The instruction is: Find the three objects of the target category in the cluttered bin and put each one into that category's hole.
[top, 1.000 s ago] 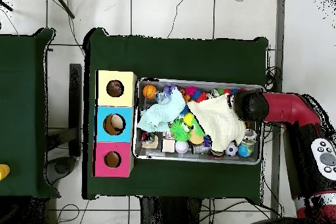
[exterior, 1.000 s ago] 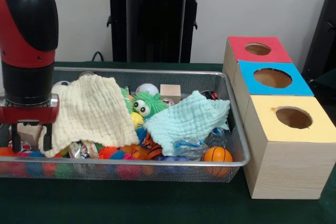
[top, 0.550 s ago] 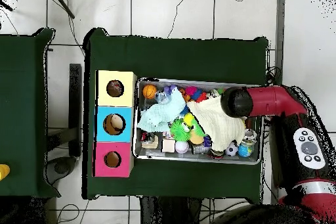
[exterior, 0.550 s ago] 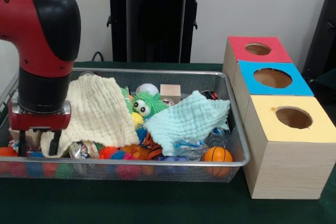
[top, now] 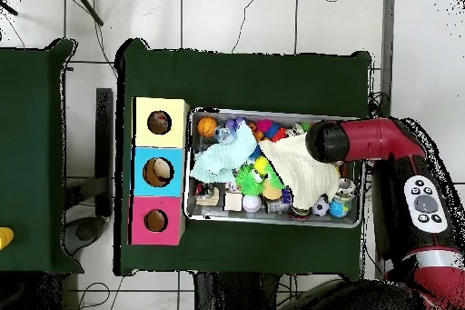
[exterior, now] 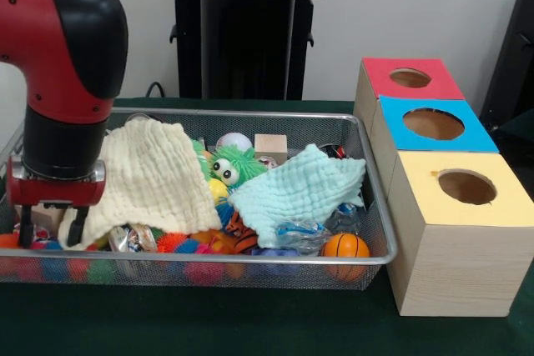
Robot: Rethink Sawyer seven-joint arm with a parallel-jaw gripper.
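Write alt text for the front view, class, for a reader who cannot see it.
A red and black robot arm lowers its open gripper into the left end of a wire mesh bin cluttered with toys, beside a pale yellow cloth. A light blue cloth covers more toys. Right of the bin stand three wooden boxes with holes, topped red, blue and yellow.

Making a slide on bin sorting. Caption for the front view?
Sawyer gripper lowered beside a yellow cloth in a cluttered mesh bin, next to three colour-topped boxes with holes.

claw (exterior: 50,233) open (low) | beside yellow cloth (exterior: 154,174) | in bin (exterior: 375,206)
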